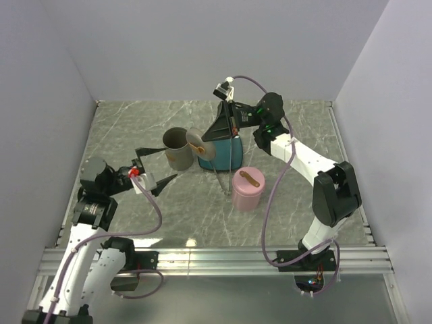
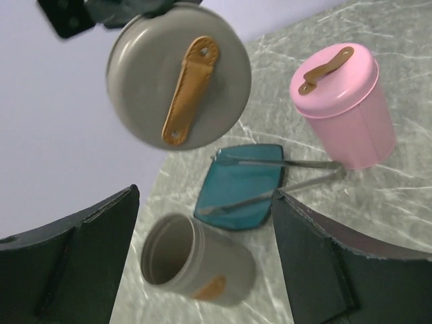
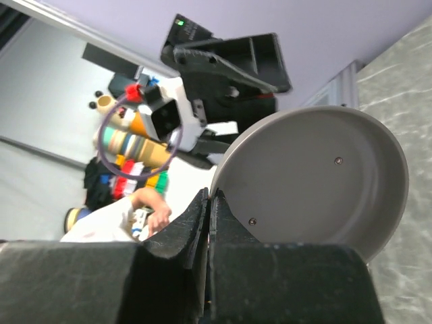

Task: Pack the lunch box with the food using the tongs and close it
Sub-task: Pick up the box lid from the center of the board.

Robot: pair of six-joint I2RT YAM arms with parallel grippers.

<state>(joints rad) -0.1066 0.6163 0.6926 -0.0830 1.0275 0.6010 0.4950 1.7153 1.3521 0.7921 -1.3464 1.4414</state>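
Observation:
The lunch box [image 1: 177,148] is a grey round tub standing open on the table. In the left wrist view the lunch box [image 2: 196,260] lies ahead of my left gripper [image 2: 206,196], between the wide-apart fingers and untouched. My left gripper [image 1: 169,163] is open just left of the tub. My right gripper [image 1: 206,137] is shut on the rim of the grey lid [image 1: 195,142] and holds it in the air beside the tub. The lid [image 3: 310,182] is pinched at its edge by my right gripper [image 3: 210,196]. The silver tongs [image 2: 283,179] lie across the teal plate [image 2: 236,182]. No food shows.
A pink tub [image 1: 248,187] with its lid on stands right of the plate [image 1: 217,154], near the tongs' joined end [image 1: 227,190]. White walls close the table on the left, the back and the right. A metal rail [image 1: 216,256] runs along the near edge.

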